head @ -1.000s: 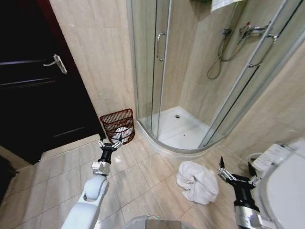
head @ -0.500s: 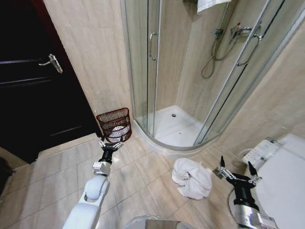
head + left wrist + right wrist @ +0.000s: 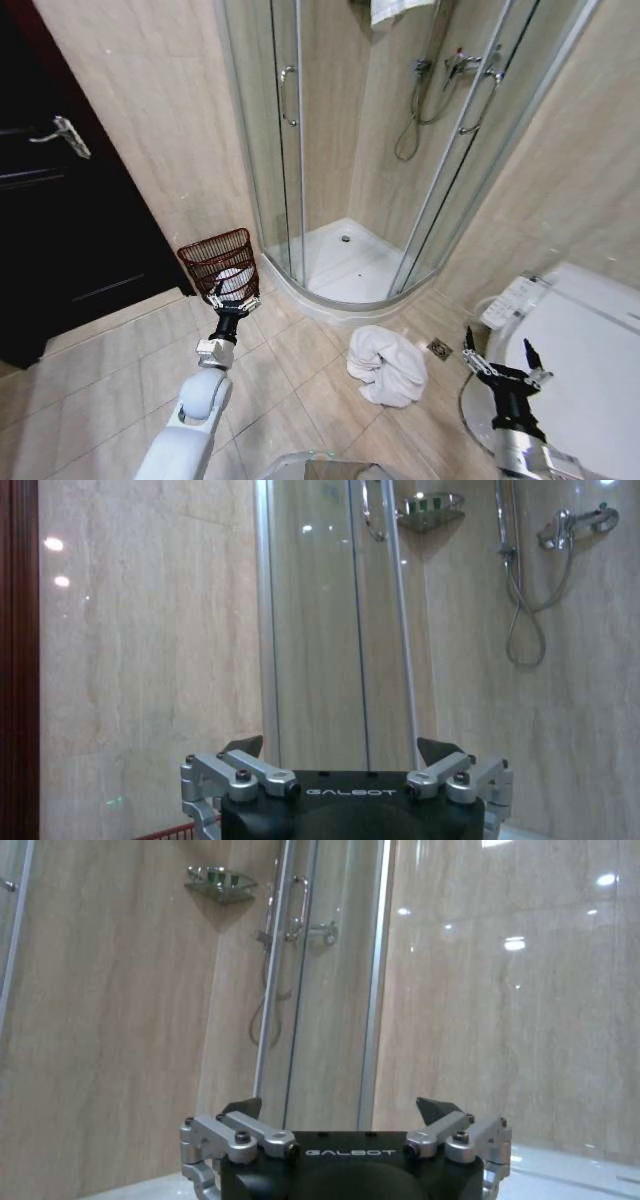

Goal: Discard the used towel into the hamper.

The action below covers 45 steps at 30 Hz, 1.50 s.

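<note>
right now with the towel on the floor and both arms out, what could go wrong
The towel lies in a loose heap on the tiles, so the open right gripper might pinch one fold and trail the rest. It sits close to the shower base and the toilet, leaving tight room for the arm. The hamper already holds something white, and the left gripper hangs just before it.
</note>
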Tool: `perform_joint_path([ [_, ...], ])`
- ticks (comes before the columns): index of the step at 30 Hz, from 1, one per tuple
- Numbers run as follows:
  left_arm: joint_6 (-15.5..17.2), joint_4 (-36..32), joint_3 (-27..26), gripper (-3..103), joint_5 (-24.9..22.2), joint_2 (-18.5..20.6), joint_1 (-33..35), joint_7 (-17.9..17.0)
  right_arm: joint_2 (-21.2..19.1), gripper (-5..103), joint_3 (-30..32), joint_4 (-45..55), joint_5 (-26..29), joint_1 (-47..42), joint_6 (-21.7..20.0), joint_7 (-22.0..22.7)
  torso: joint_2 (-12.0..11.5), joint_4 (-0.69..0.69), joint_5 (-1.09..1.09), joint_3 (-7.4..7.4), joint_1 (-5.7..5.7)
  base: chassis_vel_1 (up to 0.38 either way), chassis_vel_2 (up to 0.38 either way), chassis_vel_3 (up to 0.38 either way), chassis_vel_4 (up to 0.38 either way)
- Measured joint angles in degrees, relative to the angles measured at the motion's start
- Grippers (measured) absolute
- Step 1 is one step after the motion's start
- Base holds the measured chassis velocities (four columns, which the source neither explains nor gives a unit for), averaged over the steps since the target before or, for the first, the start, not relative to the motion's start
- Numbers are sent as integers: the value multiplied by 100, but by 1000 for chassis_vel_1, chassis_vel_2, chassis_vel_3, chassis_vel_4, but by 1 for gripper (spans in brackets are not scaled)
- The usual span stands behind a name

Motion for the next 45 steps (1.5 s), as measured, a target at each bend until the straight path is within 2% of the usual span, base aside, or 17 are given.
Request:
perform_joint_path([
  [33, 283, -229, 91, 100, -110, 19, 17, 13, 0, 100, -54, 163, -35, 28, -6, -3, 857, -1, 0, 501, 356, 0, 0, 0, 0],
  [40, 689, -502, 80, 100, -250, 52, 65, 2, 0, 100, -50, 253, -37, -13, -14, -5, 1035, 0, 0, 601, 434, 0, 0, 0, 0],
  [45, 978, -721, 112, 100, -291, 62, 30, 8, 0, 100, -81, 284, -68, 32, -218, -48, 1158, -1, 0, 668, 488, 0, 0, 0, 0],
])
